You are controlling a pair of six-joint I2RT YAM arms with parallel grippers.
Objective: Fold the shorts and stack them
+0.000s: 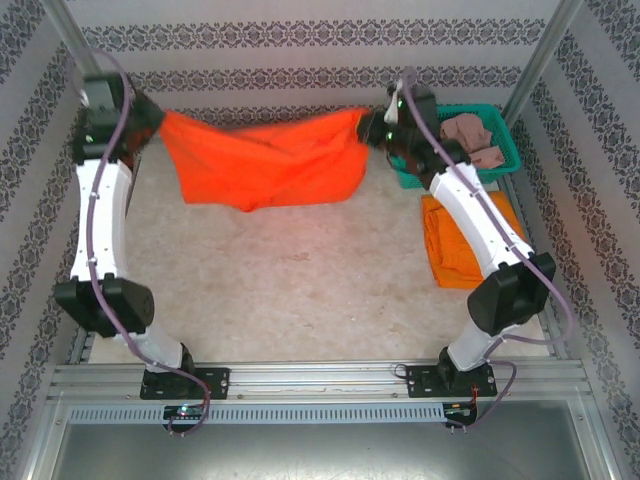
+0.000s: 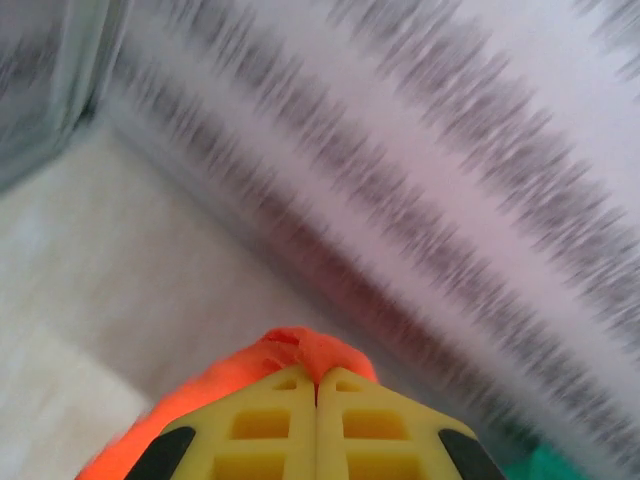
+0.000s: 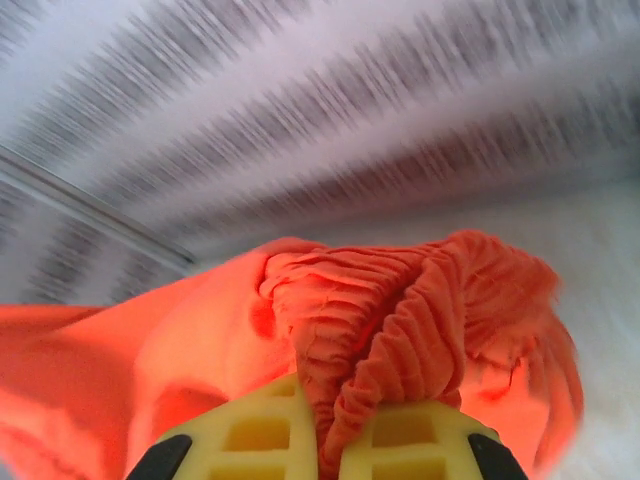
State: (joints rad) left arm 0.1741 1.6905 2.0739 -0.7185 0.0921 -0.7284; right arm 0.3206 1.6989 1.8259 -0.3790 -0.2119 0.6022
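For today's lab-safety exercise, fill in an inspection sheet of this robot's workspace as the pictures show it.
Surface: pale speckled table.
Job's things: red-orange shorts held up, stretched across the far side; yellow-orange shorts folded at right; pink shorts in the teal basket.
Clutter: nothing seen.
Grippers: left gripper and right gripper both shut on the red-orange shorts.
Cables: purple cables run along the arms.
Surroundings: patterned walls, metal posts.

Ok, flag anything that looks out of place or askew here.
Nothing spilled or damaged. The red-orange shorts sag between the left hand and right hand, lower edge uneven, waistband bunched in the right hand's grip. The pink shorts sit crumpled in the teal basket.
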